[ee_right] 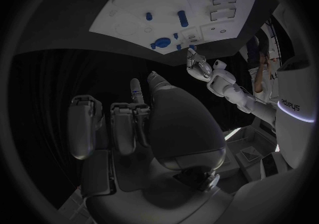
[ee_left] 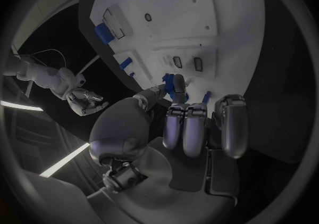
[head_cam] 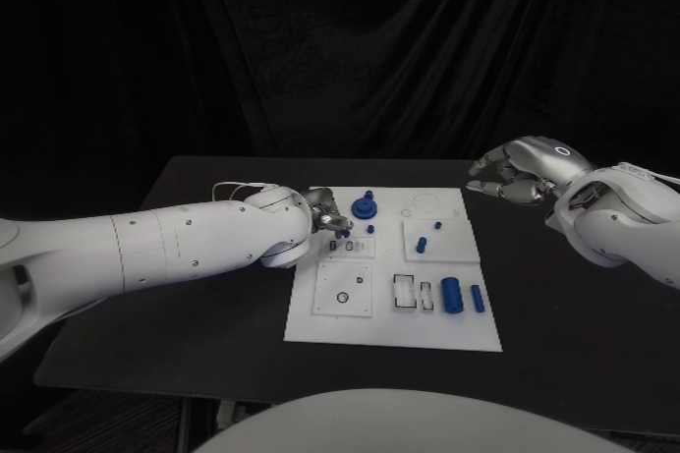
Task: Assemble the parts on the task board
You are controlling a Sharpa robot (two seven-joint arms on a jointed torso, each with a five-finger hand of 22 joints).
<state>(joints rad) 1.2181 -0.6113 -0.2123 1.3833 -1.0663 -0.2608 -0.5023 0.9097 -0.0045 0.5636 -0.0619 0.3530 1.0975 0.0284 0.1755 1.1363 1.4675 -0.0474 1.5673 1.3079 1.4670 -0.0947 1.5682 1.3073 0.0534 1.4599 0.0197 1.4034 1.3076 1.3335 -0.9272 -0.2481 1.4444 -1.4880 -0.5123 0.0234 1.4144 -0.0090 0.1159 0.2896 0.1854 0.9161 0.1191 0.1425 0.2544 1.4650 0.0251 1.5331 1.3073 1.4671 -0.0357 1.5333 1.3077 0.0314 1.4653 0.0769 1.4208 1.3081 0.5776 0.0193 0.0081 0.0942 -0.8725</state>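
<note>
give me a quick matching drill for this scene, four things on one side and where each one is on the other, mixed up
Things:
1. left hand
2. right hand
3. large blue cylinder
4. blue round part with a peg

Places:
A. lying on the near right part of the task board
B. standing at the far part of the board, just beside the left hand's fingers
C. in the air off the board's far right corner, holding nothing
D. over the board's far left edge, fingers pointing down above the board

Pairs: 1-D, 2-C, 3-A, 4-B
</note>
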